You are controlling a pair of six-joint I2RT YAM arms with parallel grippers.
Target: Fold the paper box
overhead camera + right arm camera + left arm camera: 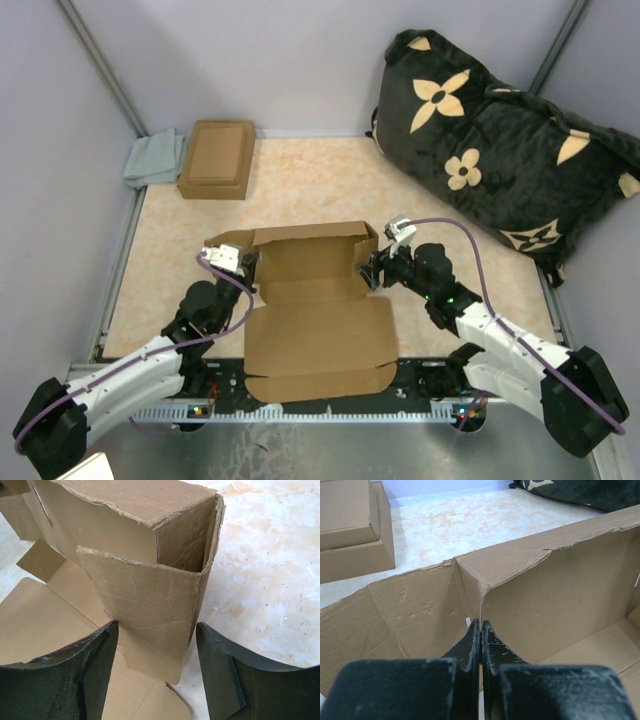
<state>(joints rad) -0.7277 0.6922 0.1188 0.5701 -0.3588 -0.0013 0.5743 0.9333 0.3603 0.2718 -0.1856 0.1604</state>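
Left gripper (480, 626) closed at the paper box (318, 335) corner, any pinch hidden; right gripper (156, 630) open, straddling a side flap

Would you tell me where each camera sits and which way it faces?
Top external: overhead, looking down; left arm and right arm flank the paper box.
Left wrist: behind the left gripper, shut, facing the box's inner corner.
Right wrist: behind the right gripper, open, facing the box's corner flap.
Shared: the paper box.

The tan paper box (318, 305) lies half-folded (far walls raised, lid flat) mid-table.
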